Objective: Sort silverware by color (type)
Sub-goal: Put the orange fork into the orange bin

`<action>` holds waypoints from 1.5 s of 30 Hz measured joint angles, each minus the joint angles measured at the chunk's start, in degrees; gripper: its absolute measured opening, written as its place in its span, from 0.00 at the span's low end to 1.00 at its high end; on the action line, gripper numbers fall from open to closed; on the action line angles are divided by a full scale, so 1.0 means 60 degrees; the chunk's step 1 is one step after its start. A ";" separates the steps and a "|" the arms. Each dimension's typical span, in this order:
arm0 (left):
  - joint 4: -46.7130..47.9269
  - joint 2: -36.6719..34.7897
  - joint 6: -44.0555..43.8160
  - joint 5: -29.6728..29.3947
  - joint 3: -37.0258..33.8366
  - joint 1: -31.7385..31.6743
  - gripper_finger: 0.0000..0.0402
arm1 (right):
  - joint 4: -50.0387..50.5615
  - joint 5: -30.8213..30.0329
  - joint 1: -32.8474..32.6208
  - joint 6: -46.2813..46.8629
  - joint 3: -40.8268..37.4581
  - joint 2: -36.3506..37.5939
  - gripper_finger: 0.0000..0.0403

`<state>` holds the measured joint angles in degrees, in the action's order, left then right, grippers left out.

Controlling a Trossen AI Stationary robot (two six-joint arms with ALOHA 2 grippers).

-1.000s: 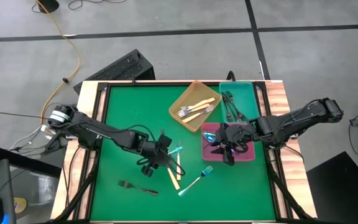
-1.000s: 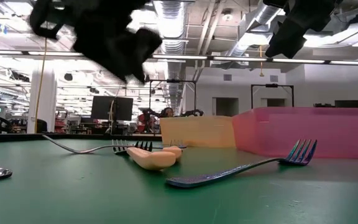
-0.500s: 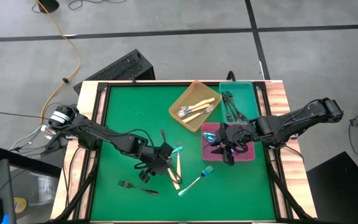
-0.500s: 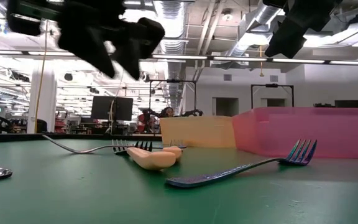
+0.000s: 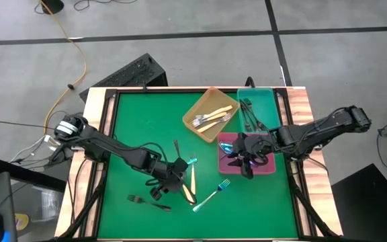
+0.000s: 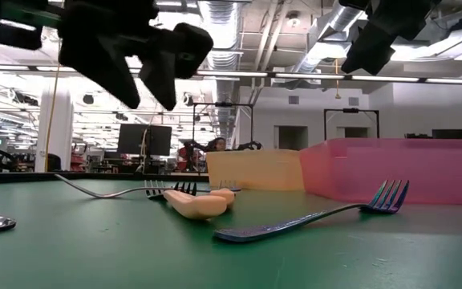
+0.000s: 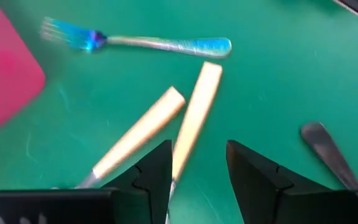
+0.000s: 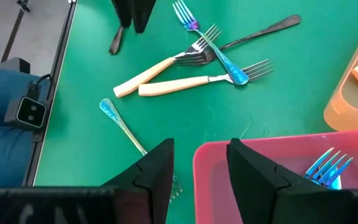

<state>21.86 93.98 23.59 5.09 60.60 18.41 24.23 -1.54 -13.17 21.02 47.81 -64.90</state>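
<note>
Since a moment ago, only the left claw (image 5: 173, 180) has shifted, slightly nearer and lower, and now hangs fingers apart, empty, above two cream-handled forks (image 5: 191, 183) crossed mid-desk (image 5: 140, 128). Right claw (image 5: 248, 163), fingers also apart and empty, hovers over the pink tray (image 5: 223, 144) holding blue forks (image 8: 328, 167). One blue fork (image 5: 211, 195) lies near, right of the cream pair; a black fork (image 5: 148, 202) lies near-left.

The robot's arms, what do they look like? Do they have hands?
Both arms are dark, nearly black, built of long thin links with chunky joints. Thin black cables loop alongside them. The left arm has a pale silver-grey ring near its base. There are no hands: the left gripper and the right gripper each end in two flat, pointed black fingers, like tongs.
</note>
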 joint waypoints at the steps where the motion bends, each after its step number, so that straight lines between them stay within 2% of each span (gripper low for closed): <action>1: -0.0231 0.0091 0.0148 -0.0005 0.0008 0.0000 0.34 | -0.0017 -0.0003 -0.0015 0.0017 0.0000 0.0000 0.42; 12: -0.0604 0.0451 0.0497 0.0044 0.0011 -0.0038 0.34 | -0.0062 -0.0004 -0.0050 -0.0066 0.0004 -0.0004 0.42; 20: -0.0850 0.1175 0.0652 0.1684 0.0004 -0.0422 0.34 | -0.0032 -0.0007 -0.0120 0.0018 0.0004 -0.0004 0.42; 27: -0.1096 0.1218 0.1143 0.1896 0.0011 -0.0488 0.34 | -0.0043 -0.0007 -0.0193 0.0011 0.0004 -0.0004 0.42; 35: -0.1175 0.1993 0.1164 0.3425 0.0007 -0.1090 0.34 | -0.0025 -0.0007 -0.0186 0.0010 0.0004 -0.0004 0.42; 41: -0.1547 0.2028 0.1169 0.3140 0.0011 -0.1368 0.34 | -0.0005 -0.0007 -0.0186 0.0003 0.0004 -0.0004 0.42; 45: -0.1581 0.2085 0.1296 0.3284 0.0011 -0.1462 0.34 | -0.0003 -0.0004 -0.0186 -0.0008 0.0004 -0.0004 0.42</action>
<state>12.38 106.49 31.37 24.79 60.66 9.65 24.21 -1.56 -14.28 20.97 47.83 -64.93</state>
